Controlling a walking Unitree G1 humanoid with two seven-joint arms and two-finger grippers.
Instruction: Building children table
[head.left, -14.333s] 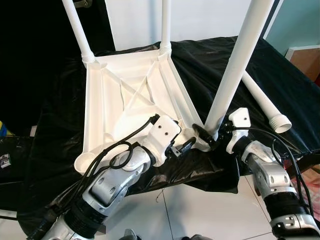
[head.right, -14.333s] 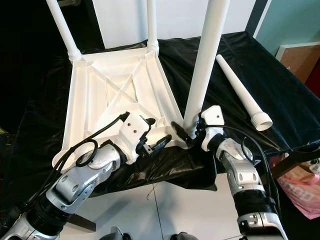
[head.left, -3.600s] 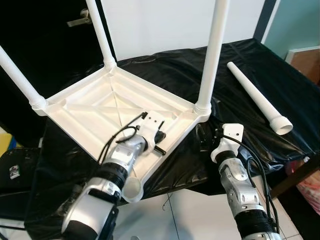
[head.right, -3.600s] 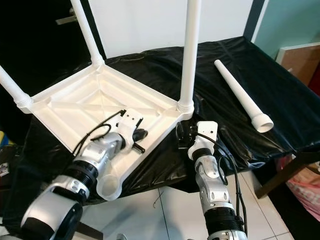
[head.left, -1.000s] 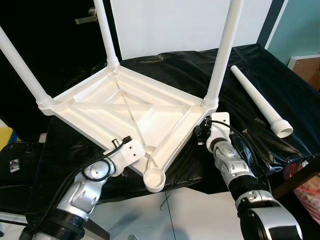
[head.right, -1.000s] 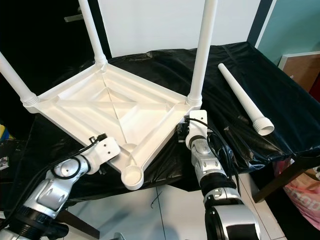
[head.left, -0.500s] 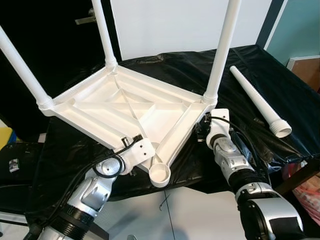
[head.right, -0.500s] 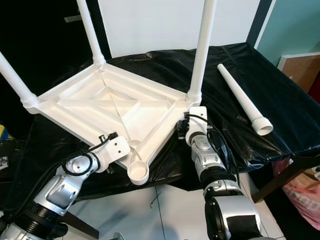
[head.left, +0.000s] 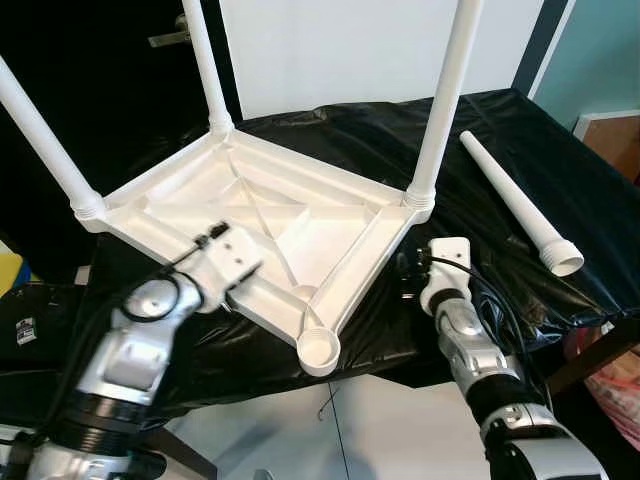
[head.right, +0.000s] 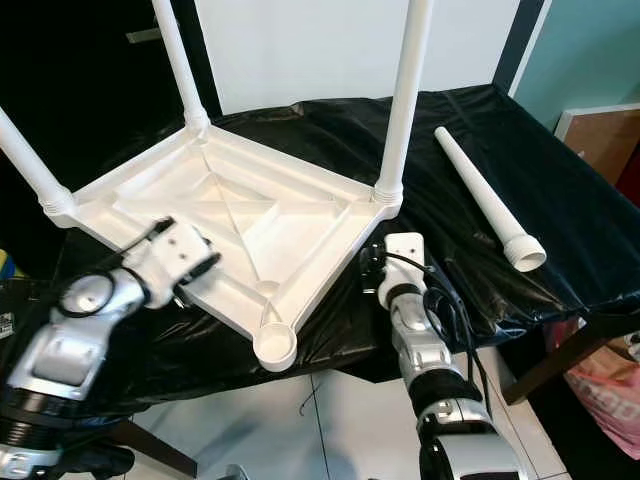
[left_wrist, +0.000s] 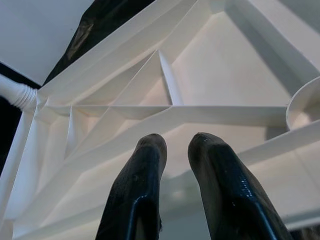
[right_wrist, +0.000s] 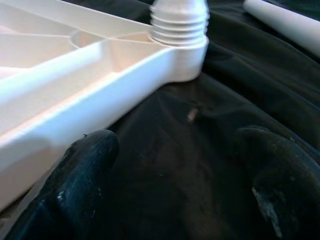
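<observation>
The white table top (head.left: 330, 235) lies upside down on the black-covered table (head.left: 500, 130). Three white legs stand in its corners: left (head.left: 45, 135), back (head.left: 203, 70) and right (head.left: 443, 100). The front corner socket (head.left: 320, 350) is empty. A loose fourth leg (head.left: 512, 203) lies on the cloth to the right. My left gripper (head.left: 245, 280) hovers over the top's front-left rim, its fingers (left_wrist: 145, 170) close together and holding nothing. My right gripper (right_wrist: 175, 165) is open just off the right corner, low over the cloth.
A white wall panel (head.left: 330, 50) stands behind the table. The black cloth hangs over the front edge, with pale floor tiles (head.left: 380, 430) below. A wooden piece (head.left: 615, 130) stands at the far right.
The table top has been turned so its empty socket faces the front. In the last half second my left gripper moved from beside that socket to the front-left rim. My right gripper drew back from the corner.
</observation>
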